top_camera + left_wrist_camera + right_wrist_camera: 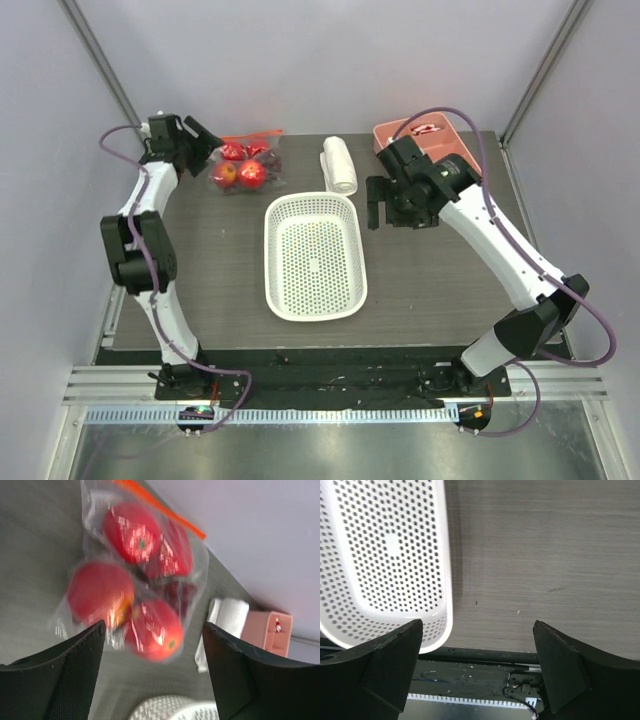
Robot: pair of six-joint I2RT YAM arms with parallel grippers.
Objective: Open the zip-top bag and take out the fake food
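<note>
Top external view: the table (430, 280) is a dark grey wood-grain slab, and both of my arms reach out over it from the near edge.

My left gripper (203, 137) is at the far left corner, jaws wide, nothing held. In the left wrist view its two black fingers (60, 675) frame the bag, which lies just ahead of the tips. I cannot tell whether either tip touches the plastic.

My right gripper (372, 208) hangs over bare table just right of the basket, jaws wide, nothing held. The right wrist view shows the table's near edge and a dark rail between its fingers (375, 670), with the basket's near corner to one side.

The basket (314, 257) is white, perforated and oblong. It sits mid-table.

The bag (243, 168) lies flat at the far left, just beyond the basket's far left corner and apart from it. It is clear and crinkled.

A pink tray (455, 132) sits at the far right edge, partly hidden by my right arm.

A white towel roll (339, 165) lies between bag and tray, beyond the basket.

The food (135, 530) is all inside the bag: four glossy red fruits and a dark bunch, packed together.

The orange zip strip (165, 511) runs along the bag's far edge. I cannot tell if it is sealed.
</note>
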